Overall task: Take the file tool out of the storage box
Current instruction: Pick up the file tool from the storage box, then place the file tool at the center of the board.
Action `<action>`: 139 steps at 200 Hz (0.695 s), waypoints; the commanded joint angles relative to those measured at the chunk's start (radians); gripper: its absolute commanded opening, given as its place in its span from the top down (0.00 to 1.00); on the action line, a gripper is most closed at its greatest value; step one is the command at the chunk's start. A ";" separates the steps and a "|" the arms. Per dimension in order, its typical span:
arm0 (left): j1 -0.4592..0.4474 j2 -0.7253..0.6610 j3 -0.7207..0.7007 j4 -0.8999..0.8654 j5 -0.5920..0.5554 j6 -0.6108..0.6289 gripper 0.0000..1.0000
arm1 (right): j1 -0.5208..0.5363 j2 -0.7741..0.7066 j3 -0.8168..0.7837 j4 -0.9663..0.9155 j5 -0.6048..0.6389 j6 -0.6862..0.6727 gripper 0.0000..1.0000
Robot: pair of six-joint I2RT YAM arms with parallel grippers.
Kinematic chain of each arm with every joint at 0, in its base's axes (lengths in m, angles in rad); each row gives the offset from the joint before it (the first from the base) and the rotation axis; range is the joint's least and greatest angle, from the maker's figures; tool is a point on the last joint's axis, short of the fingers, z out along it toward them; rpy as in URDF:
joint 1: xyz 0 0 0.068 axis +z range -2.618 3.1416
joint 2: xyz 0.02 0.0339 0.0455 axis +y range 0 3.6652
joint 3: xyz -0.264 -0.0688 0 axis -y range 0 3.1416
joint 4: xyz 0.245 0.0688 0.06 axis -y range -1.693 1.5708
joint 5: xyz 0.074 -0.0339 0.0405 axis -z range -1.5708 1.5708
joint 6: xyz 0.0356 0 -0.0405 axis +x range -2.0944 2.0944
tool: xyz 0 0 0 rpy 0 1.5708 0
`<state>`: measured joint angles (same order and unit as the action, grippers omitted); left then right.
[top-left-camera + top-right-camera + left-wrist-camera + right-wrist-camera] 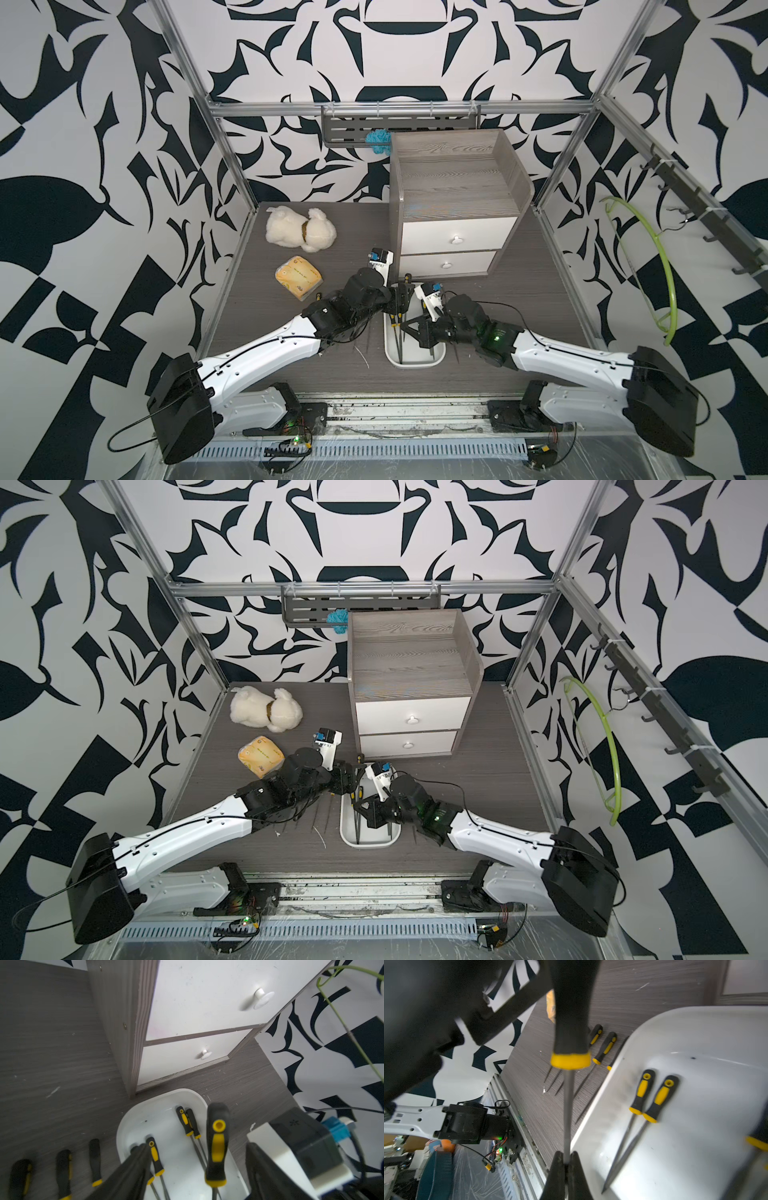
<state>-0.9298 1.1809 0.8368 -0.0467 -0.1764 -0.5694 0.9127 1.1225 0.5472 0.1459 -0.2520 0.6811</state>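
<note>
File tool [571, 1022]: black handle, yellow collar, slim grey shank.

Location: raised off the floor of the storage box [695, 1028], handle uppermost and standing steeply. The tip is hidden behind the gripping claw, so whether it clears the rim cannot be told.

Right claw [565, 1164]: clenched on the bare shank, well below the collar.

Left claw [198, 1145]: released. Its fingers [137, 1163] are spread wide to either side of the handle, and in the left wrist view neither appears to touch it.

Boxed files [188, 1122]: same pattern, lying flat in the box in pairs.

Row of files [63, 1167]: about five, side by side on the desk [52, 1053], just beside the box.

Step in hand: by appearance the extraction itself, with the file up and carried by the right claw alone.

Next move calls for:
- lifting the tip fully above the rim;
- carrying the file sideways, clear of the open left claw;
- laying it on bare desk, probably near the row.

A pinch on so thin a shank may let the heavy handle swing, so a slow, level carry seems wise.
</note>
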 commanded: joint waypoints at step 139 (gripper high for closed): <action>-0.007 0.085 0.082 -0.083 0.147 0.029 0.18 | -0.301 0.259 0.307 -1.132 0.123 -0.240 1.00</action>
<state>-0.9356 1.2541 0.8936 -0.1036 -0.0727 -0.5507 0.6662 1.3106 0.8230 -0.9707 -0.0147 0.5369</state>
